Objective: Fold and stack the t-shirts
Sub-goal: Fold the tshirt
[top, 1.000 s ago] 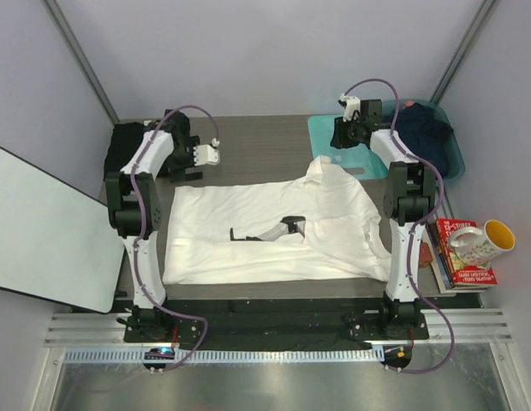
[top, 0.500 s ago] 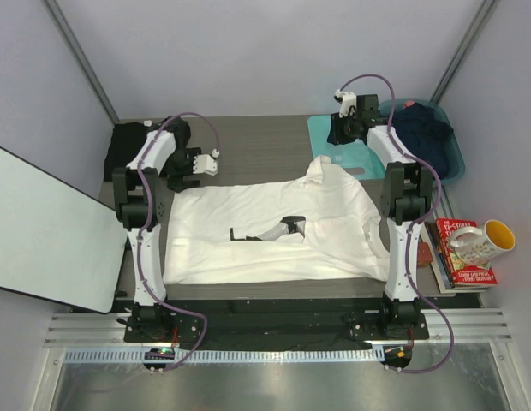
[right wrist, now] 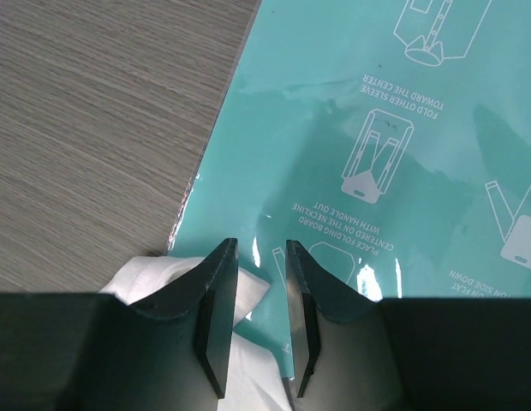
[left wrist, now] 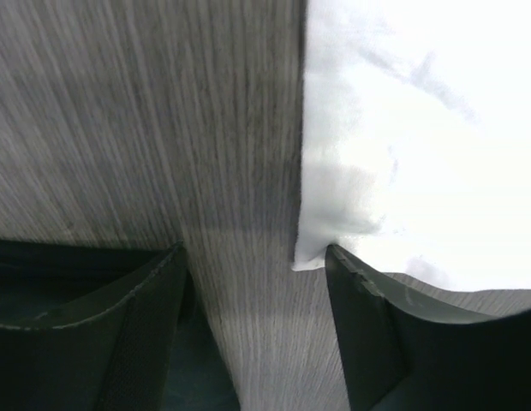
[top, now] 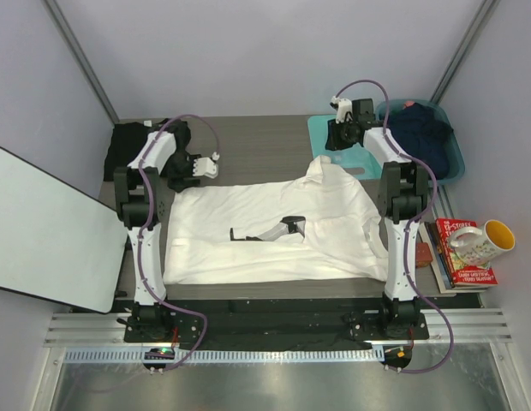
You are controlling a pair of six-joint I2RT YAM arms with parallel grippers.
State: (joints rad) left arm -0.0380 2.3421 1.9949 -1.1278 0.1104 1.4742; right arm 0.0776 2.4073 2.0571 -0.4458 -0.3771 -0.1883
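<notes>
The white t-shirt (top: pixel 214 223) lay on the table (top: pixel 257 141) with its near side folded over. The left gripper (left wrist: pixel 253 253), jaws wide apart and empty, stood at its far left corner. The right gripper (right wrist: pixel 261 244), jaws narrowly parted and empty, hung beyond its far sleeve over the teal board (right wrist: pixel 351 111). The black t-shirt (top: pixel 124 145) lay beyond that left corner.
</notes>
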